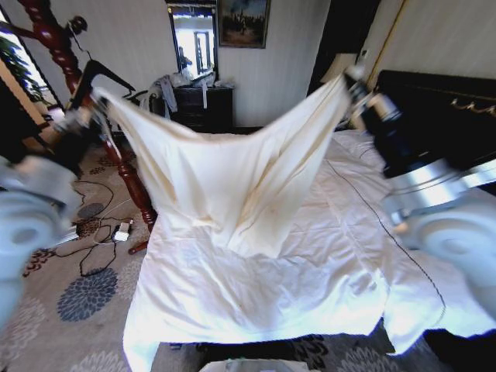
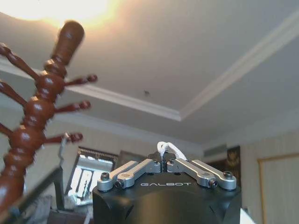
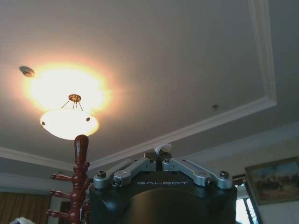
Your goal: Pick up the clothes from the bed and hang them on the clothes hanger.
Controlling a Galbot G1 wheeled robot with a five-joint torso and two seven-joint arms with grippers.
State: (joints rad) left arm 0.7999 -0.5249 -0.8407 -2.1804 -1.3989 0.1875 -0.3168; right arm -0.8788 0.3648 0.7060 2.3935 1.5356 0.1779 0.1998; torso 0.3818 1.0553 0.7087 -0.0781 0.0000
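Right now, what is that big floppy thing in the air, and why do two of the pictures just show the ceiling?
This is a robot with two arms. The head picture comes from a camera on its head. The left gripper and right gripper each pinch a corner of the cream garment, holding it spread above the white bed. The black hanger hangs on the wooden pole beside the left gripper. The other two pictures come from cameras on the wrists, which point upward, so you see ceiling, a lamp and closed fingers nipping fabric.

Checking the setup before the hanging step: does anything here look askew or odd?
Nothing looks damaged. The clothes hang spread between the left claw and right claw, sagging in the middle above the bed. The clothes hanger sits tilted on the wooden pole.
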